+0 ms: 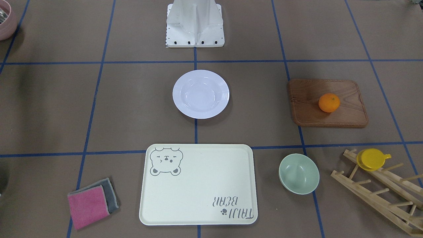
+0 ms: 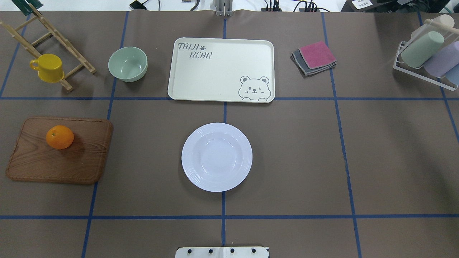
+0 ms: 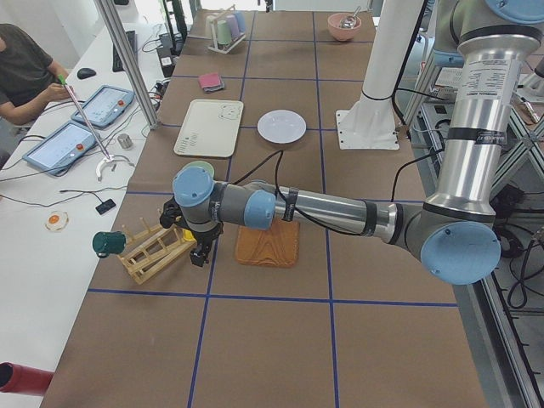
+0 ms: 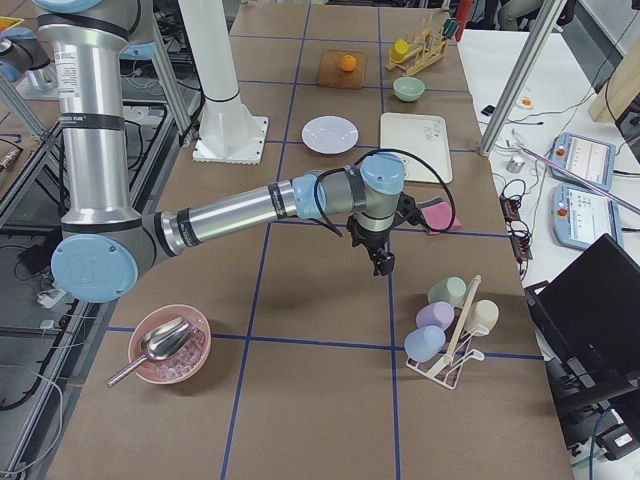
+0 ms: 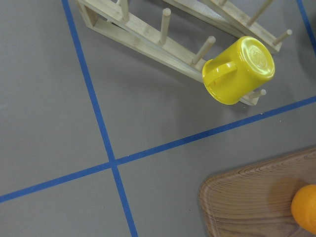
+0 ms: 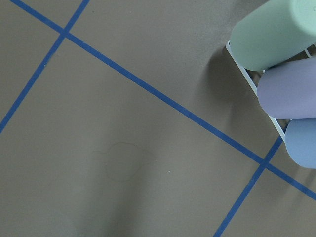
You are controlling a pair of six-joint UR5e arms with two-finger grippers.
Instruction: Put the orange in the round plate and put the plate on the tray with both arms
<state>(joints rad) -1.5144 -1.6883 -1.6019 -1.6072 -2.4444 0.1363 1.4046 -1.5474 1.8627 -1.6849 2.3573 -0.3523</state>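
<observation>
The orange [image 2: 60, 137] rests on a brown wooden board [image 2: 71, 161] at the table's left. The round plate [image 2: 216, 157] lies empty in the middle, with the bear tray [image 2: 215, 75] empty beyond it. My left gripper [image 3: 199, 252] shows only in the exterior left view, hanging over the table between the board and the wooden rack; I cannot tell its state. The left wrist view catches the orange [image 5: 306, 207] at its lower right corner. My right gripper [image 4: 384, 264] shows only in the exterior right view, above bare table near the tumbler rack; I cannot tell its state.
A pale-green bowl [image 2: 128, 63] sits left of the tray. A yellow cup [image 2: 48, 67] hangs on a wooden rack [image 2: 53, 32]. Folded cloths [image 2: 315, 57] lie right of the tray, and a tumbler rack [image 2: 426, 57] stands far right. A person [image 3: 21, 72] sits beside the table.
</observation>
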